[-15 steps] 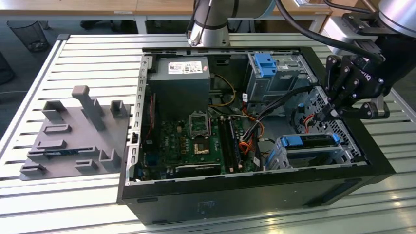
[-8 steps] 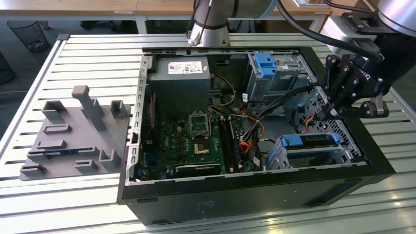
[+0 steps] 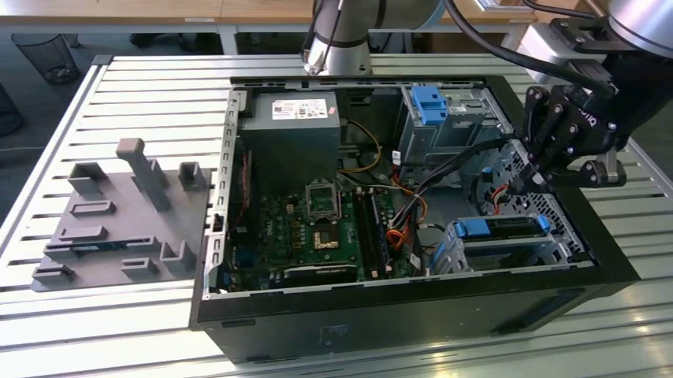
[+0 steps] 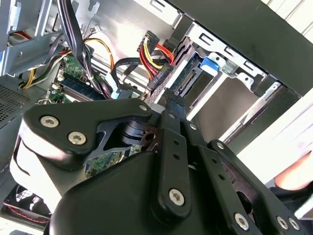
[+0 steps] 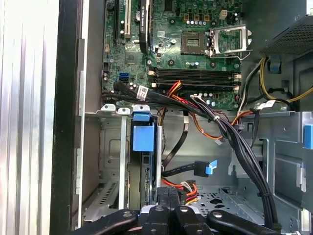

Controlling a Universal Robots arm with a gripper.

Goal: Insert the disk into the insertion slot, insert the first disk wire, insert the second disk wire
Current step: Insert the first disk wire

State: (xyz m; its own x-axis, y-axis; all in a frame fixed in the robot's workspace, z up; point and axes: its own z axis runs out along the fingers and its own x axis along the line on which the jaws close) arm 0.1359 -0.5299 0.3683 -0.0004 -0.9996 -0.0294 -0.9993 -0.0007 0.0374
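The disk [image 3: 503, 227] sits in the insertion slot [image 3: 450, 253], at the exterior view's lower right of the open computer case, so the first step looks done. The gripper [image 5: 168, 197] has its fingers pressed together. Its tips are just beside the power connector [image 4: 159, 79] with red and yellow wires, at the disk's end. Whether that plug is seated cannot be told. The blue-tipped data cable [image 5: 206, 168] hangs loose, apart from the disk, so that wire appears to remain.

No print legible. White label [image 3: 298, 109] on top of the power supply box [image 3: 289, 153] — lettering too small to read, no signs or numbers made out.
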